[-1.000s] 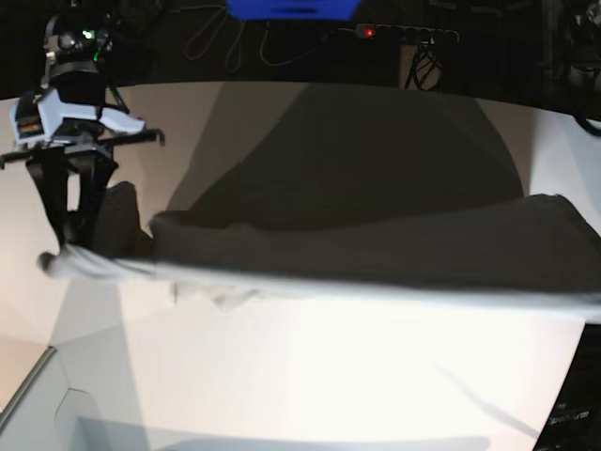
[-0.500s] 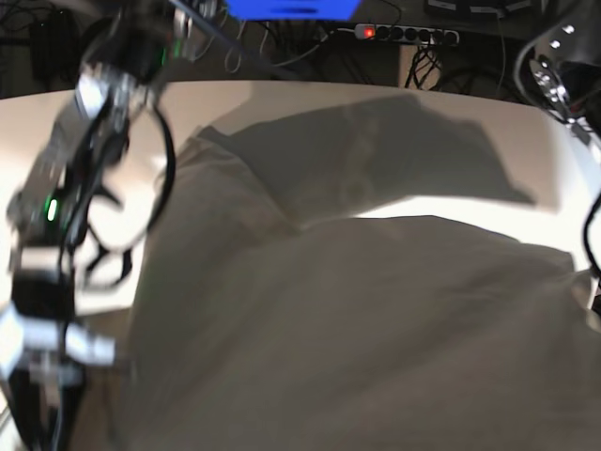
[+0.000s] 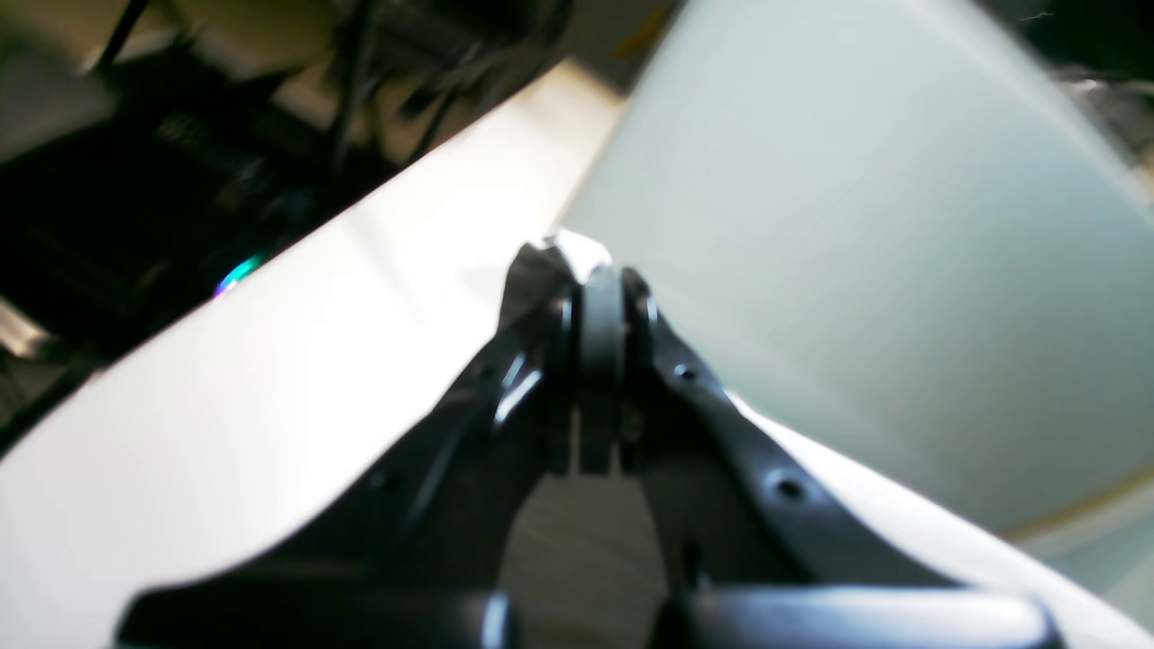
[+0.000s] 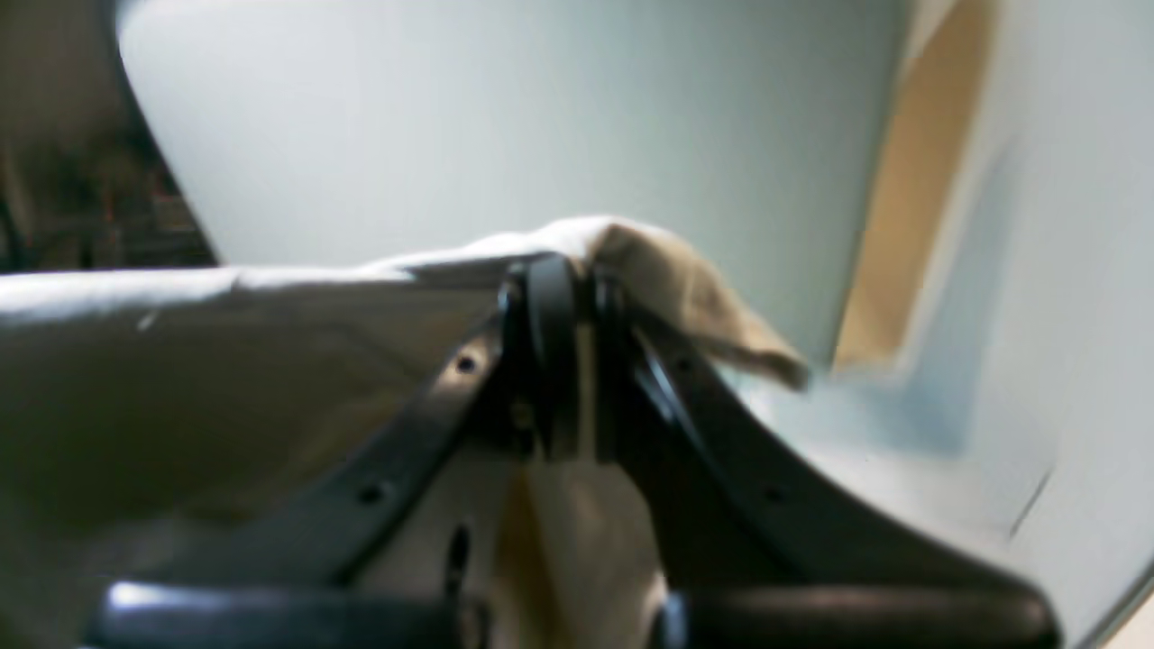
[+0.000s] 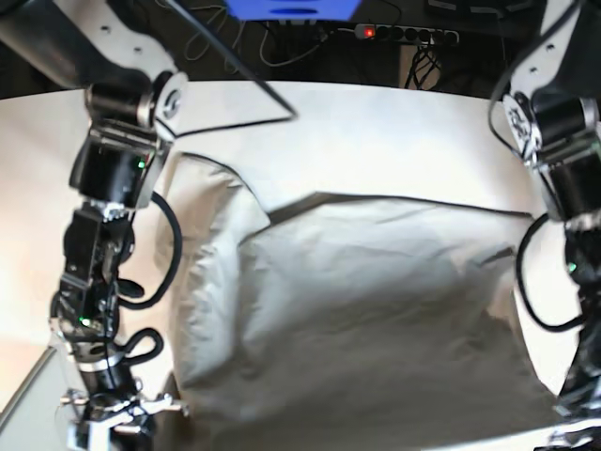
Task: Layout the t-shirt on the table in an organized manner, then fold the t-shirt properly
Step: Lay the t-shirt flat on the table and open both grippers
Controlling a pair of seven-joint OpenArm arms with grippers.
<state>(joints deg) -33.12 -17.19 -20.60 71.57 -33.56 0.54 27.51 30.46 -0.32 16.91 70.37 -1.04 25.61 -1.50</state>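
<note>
We see the plain light grey-beige soft cloth t-shirt [image 5: 376, 329] spread across the large smooth white tabletop [image 5: 376, 122], covering most of the middle and near part of the base view. Its far edge runs roughly straight across, with a raised fold line near the middle and a flap of cloth bulging out toward the view's left. Creases run over the surface, so it is not fully flat.

2 arms reach down at the near corners. The right arm [image 5: 108, 235] comes down the view's left side, black cables looping beside it. The left arm [image 5: 563, 178] comes down the view's right side.

In the right wrist view, the right gripper [image 4: 563, 288] has its black fingers pressed together on a bunched edge of the t-shirt [image 4: 631, 261]; cloth drapes over the tips and hangs past them, and more cloth stretches away to the view's left. The table [image 4: 541, 117] lies beyond.

In the left wrist view, the left gripper [image 3: 599, 297] has its fingers closed narrow on a thin pale edge at the tips; a bit of grey cloth [image 3: 225, 433] shows beside them, so we read it as pinching the t-shirt. That view is blurred. The table [image 3: 856, 225] shows behind the fingers.
</note>
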